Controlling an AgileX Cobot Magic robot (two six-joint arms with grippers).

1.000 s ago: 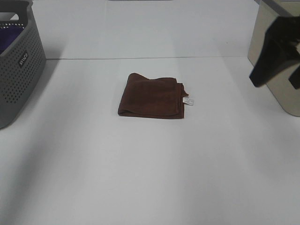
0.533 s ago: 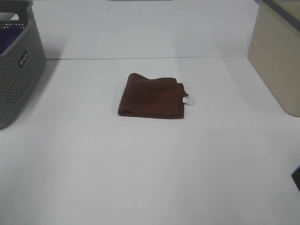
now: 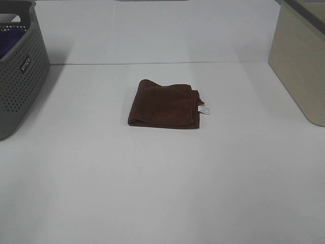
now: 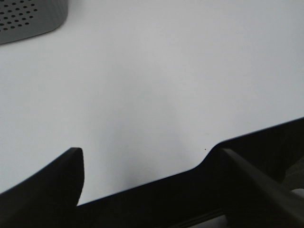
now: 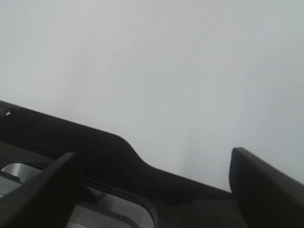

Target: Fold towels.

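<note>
A dark reddish-brown towel [image 3: 164, 103] lies folded into a small rectangle in the middle of the white table, its small white tag [image 3: 204, 109] sticking out on the right edge. Neither arm shows in the exterior high view. In the left wrist view my left gripper [image 4: 152, 159] stands open above the table's near edge, with nothing between its dark fingers [image 4: 57, 183]. My right gripper [image 5: 154, 164] is open too, empty, over the table edge; its fingers [image 5: 266, 185] frame bare white surface. The towel is in neither wrist view.
A grey perforated basket [image 3: 20, 71] with purple fabric [image 3: 11, 40] inside stands at the far left; its corner [image 4: 28, 19] shows in the left wrist view. A beige bin [image 3: 299, 61] stands at the far right. The table's dark front edge [image 4: 190, 185] runs below both grippers.
The right arm, seen dark in front of the beige bin a second ago, has dropped out of the exterior high view. The towel has not moved.
</note>
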